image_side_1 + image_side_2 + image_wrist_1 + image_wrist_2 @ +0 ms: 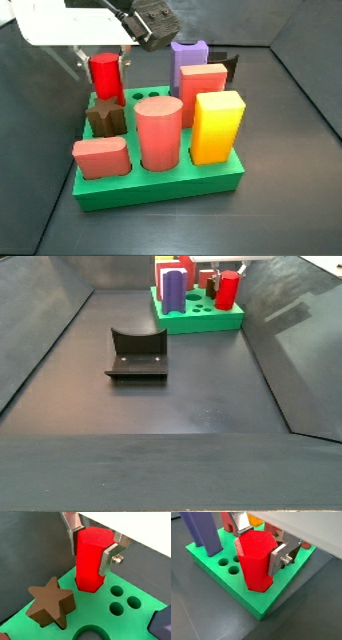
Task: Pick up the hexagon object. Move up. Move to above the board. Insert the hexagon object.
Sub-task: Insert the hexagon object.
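Fixture: mid-bench, near. Board: far end, green. Hexagon object: red, upright, its base set in the board's corner hole, beside the brown star peg. End effector: fingers clamped on the hexagon object's upper sides.

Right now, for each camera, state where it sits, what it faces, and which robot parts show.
Wrist view: beside the gripper, facing down at the bright red hexagon peg on the bright green board; silver fingers show.
Wrist view: opposite side of the gripper, same peg and board.
Side view: close, above the board; gripper shows.
Side view: far, facing the dark fixture and the board beyond it; gripper shows at the top edge.
All share peg and board.
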Available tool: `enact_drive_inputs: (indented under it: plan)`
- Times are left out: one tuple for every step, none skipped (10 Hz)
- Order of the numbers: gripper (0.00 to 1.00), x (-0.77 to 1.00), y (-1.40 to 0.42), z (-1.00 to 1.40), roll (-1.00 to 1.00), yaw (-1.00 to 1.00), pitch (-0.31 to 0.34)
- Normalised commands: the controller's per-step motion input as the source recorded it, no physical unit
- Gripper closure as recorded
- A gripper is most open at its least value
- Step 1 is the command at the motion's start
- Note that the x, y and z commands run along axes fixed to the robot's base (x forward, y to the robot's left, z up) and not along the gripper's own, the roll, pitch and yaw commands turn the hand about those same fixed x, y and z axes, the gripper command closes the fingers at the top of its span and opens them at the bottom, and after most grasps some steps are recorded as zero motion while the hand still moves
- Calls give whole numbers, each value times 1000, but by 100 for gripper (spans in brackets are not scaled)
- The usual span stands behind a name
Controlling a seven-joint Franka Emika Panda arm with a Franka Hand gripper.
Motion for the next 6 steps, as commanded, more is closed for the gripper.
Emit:
enact_drive_inputs:
  plan:
    - [100, 0, -140, -834, 30, 46, -184]
    - [100, 0, -137, -783, 0, 20, -206]
    - [100, -86, -77, -397, 0, 40, -176]
    - [100, 29, -11, 0, 43, 0, 53]
    - [100, 0, 0, 0, 0, 0, 9]
    - [100, 0, 0, 0, 0, 0, 0]
